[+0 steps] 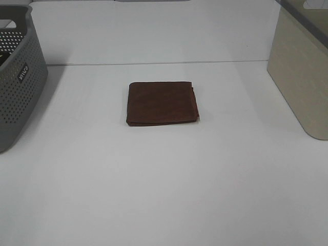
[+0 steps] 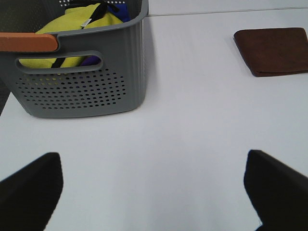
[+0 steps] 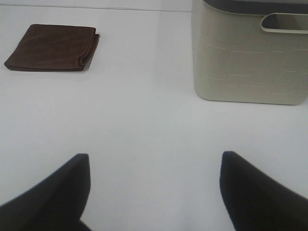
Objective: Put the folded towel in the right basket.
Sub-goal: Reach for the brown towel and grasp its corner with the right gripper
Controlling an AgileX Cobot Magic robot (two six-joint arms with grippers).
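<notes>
1. I've got the folded towel (image 1: 162, 103) flat near the middle of the surface (image 1: 164, 195), slightly toward its far edge
2. Beige right basket (image 1: 302, 77) stands at the far right corner, apart from the towel
3. Grey basket (image 1: 15, 87) at the far left corner, yellow cloth (image 2: 77, 24) inside
4. Left jaws spread wide, holding nothing; right jaws the same

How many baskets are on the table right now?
2. A grey perforated basket at the left edge, a beige basket at the right edge, the folded towel between them. Others could sit outside the frames.
</notes>
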